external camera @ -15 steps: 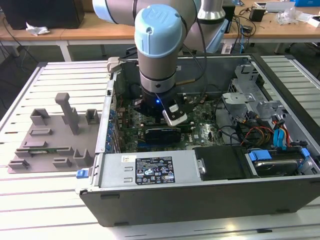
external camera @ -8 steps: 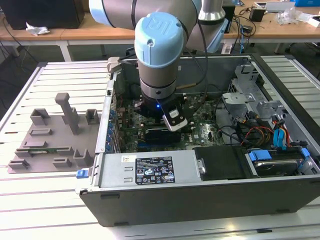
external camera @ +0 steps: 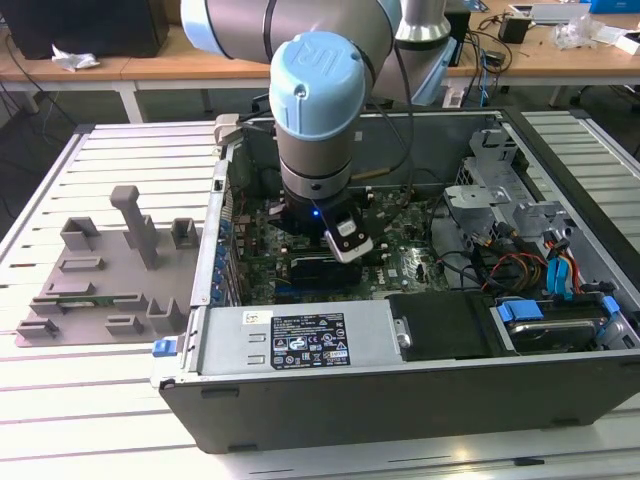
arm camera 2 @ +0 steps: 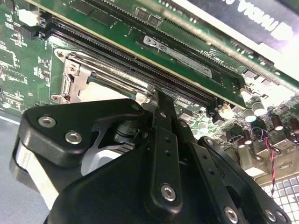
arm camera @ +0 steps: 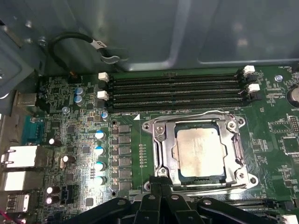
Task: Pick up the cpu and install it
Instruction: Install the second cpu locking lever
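Observation:
The cpu (arm camera: 198, 151), a silvery square chip with a pale rim, lies flat inside the metal-framed socket (arm camera: 159, 140) on the green motherboard. My gripper (arm camera: 160, 183) sits just off the socket's edge, clear of the chip, its black fingers (arm camera: 155, 186) pressed together with nothing between them. In the second wrist view the gripper (arm camera 2: 156, 98) ends beside a corner of the socket frame (arm camera 2: 77, 77). In the exterior view the arm's wrist (external camera: 318, 130) reaches down into the open computer case (external camera: 400, 390).
Memory slots (arm camera: 173, 88) run alongside the socket and a row of capacitors (arm camera: 99, 149) stands near it. The power supply (external camera: 300, 340) and the drive bay with cables (external camera: 540, 270) crowd the case. Grey fixture blocks (external camera: 110, 270) stand on the slatted table at the exterior view's left.

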Available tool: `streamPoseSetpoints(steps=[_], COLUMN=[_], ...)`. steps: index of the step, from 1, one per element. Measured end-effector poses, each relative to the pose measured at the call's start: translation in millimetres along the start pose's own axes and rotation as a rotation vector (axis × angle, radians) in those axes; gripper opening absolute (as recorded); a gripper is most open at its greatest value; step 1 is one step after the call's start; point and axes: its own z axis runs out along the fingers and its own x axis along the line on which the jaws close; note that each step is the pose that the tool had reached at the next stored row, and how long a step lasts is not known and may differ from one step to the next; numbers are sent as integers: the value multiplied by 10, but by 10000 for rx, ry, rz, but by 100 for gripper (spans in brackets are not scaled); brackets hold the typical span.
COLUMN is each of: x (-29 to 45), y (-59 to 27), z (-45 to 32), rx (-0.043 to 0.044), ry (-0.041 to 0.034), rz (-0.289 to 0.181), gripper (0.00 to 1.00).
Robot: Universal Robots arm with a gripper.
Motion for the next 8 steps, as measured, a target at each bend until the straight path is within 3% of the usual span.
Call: streamPoseSetpoints(steps=[6,8], x=[13,14], y=[25,38], z=[26,30], rx=[3,122], ry=[-2,-13], rz=[-2,-3], gripper=[11,11])
